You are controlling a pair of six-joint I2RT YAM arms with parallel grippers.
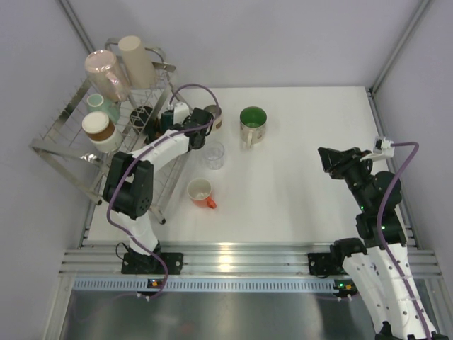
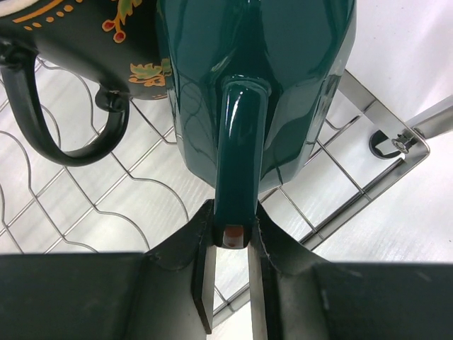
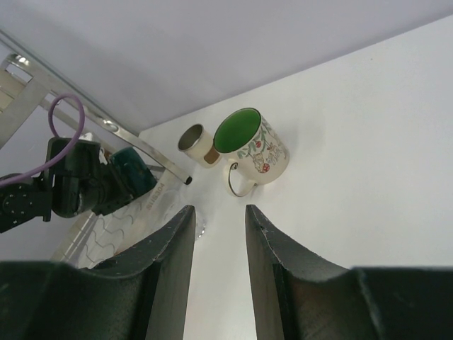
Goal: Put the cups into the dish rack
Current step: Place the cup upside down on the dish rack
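Seating the teal mug [image 2: 269,85] on the rack [image 2: 368,193] wires called for a slow, level lowering; the left pincer [image 2: 232,227] pinched its handle narrowly, just beside the black mug [image 2: 78,39].

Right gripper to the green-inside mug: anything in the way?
Nothing visible. The right gripper stands open, with bare table up to the green-inside mug. A small metal cup sits close beside the mug, off the line.
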